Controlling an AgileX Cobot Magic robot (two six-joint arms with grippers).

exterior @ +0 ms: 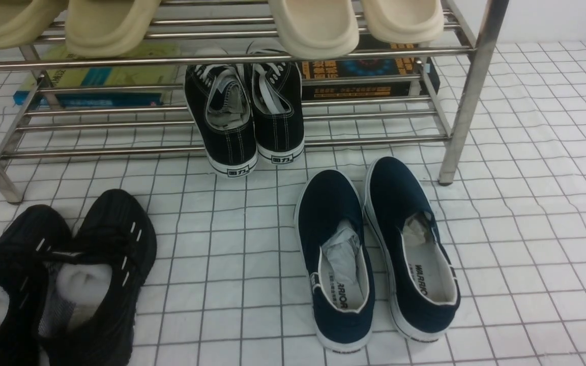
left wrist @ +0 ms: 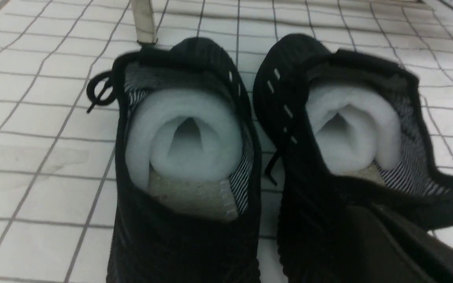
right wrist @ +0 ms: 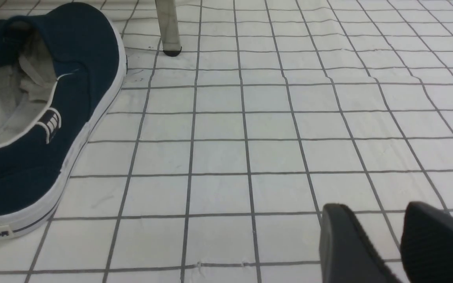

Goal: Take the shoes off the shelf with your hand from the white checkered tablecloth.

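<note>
The white checkered tablecloth (exterior: 537, 244) is the largest thing, and it spreads under everything; its near edge is not visible in the front view. On it stands the shelf (exterior: 463, 112), with pale clogs (exterior: 318, 25) on the upper tier and black lace-ups (exterior: 277, 122) on the lower one, their heels toward the near side. The task's shoes (exterior: 115, 229), the bulky black pair with white rolls inside, are on the cloth, in front of the shelf's left end, toward the near left part of the cloth. They stand upright, side by side, with toes toward the shelf. Nearer to the shelf's right end, the navy slip-ons (exterior: 333, 203) also lie on the cloth. The left gripper (left wrist: 352, 220) is at the black pair, its fingers closed; whether they pinch the collar of one shoe, one cannot tell. The right gripper (right wrist: 378, 208) has its fingers spread and grasps nothing, above the cloth. So the main part of the task seems done, because this pair is off the shelf. What is left is probably small: to free the left fingers, if they hold the fabric, and to draw the arm back without tipping a shoe.
</note>
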